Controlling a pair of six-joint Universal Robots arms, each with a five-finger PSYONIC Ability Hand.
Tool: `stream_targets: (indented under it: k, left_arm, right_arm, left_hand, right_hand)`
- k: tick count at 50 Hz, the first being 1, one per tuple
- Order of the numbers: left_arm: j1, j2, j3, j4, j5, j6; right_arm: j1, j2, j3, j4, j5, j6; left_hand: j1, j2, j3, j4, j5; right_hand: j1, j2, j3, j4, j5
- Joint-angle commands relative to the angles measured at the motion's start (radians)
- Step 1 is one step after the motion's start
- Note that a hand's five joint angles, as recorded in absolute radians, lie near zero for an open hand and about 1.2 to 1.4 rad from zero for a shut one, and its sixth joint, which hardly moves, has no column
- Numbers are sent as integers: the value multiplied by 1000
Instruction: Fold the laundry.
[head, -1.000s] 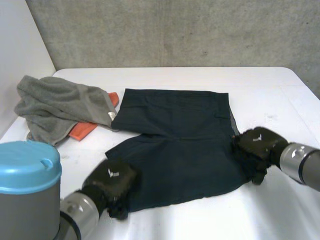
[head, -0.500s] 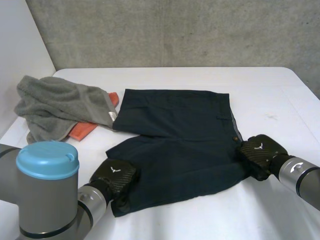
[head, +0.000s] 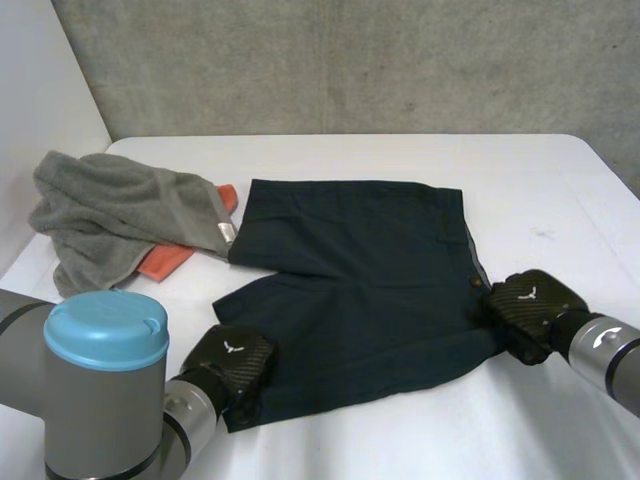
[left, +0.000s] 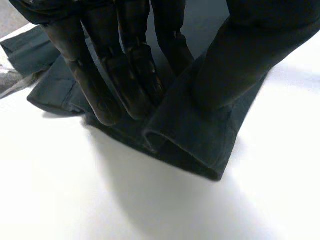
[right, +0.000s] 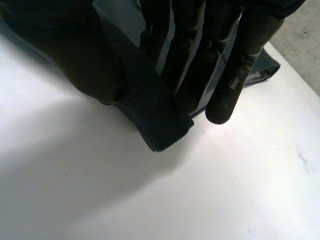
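The white table (head: 400, 440) carries a pair of dark navy cotton shorts (head: 360, 290), spread flat at its middle and ready for a fold. A crumpled grey terry towel (head: 110, 215) lies over an orange cloth (head: 165, 262) beside them, probably waiting its turn. The left hand (head: 232, 358) pinches the near corner on its side. The right hand (head: 530, 302) pinches the corner opposite, seemingly thumb under and fingers over, so both can lift together.

The dark shorts (head: 360, 280) spread flat beyond both hands' fingers. The left hand (head: 228, 358) covers one hem corner, the right hand (head: 530, 305) a waistband corner.
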Motion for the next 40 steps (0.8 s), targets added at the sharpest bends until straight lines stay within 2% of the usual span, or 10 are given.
stream_targets:
  k: [1, 5, 8, 14, 15, 17, 19, 26, 34, 40]
  left_arm:
    - [-47, 175, -12, -222, -14, 149]
    - [-119, 242, -2, -424, 8, 198]
    - [-120, 272, 19, -458, 18, 206]
    - [-39, 192, 99, -210, 17, 212]
    - [-12, 130, 141, -138, 14, 213]
    - [13, 66, 197, -76, 11, 216]
    - [39, -22, 290, -3, 6, 222]
    - [51, -260, 568, 116, -6, 299]
    - [84, -581, 928, 284, -11, 512]
    - [99, -725, 1093, 344, -6, 537]
  right_arm:
    - [-54, -190, -35, 291, 17, -124]
    - [-126, -259, -53, 518, 2, -305]
    - [-158, -274, -92, 598, -16, -373]
    - [-135, -182, -159, 489, -32, -217]
    - [-100, -117, -199, 436, -23, -176]
    - [-62, -60, -239, 391, -7, -148]
    - [-13, 14, -312, 336, 45, -100]
    - [120, 219, -564, 221, 241, -14]
    - [177, 471, -864, 78, 319, 62]
    - [227, 657, -1069, 30, 372, 64]
  left_hand:
    - [257, 205, 209, 202, 239]
    - [257, 205, 209, 202, 239]
    - [257, 205, 209, 202, 239]
    - [257, 205, 209, 202, 239]
    - [257, 205, 209, 202, 239]
    - [257, 205, 209, 202, 239]
    - [257, 205, 209, 202, 239]
    - [257, 205, 209, 202, 239]
    - [257, 205, 209, 202, 239]
    - [257, 205, 209, 202, 239]
  right_hand:
    - [520, 239, 218, 209, 236]
    - [520, 239, 218, 209, 236]
    - [520, 239, 218, 209, 236]
    - [520, 239, 218, 209, 236]
    - [520, 239, 218, 209, 236]
    - [520, 239, 218, 209, 236]
    - [520, 239, 218, 209, 236]
    - [520, 239, 218, 209, 236]
    - [520, 239, 218, 209, 236]
    - [520, 239, 218, 209, 236]
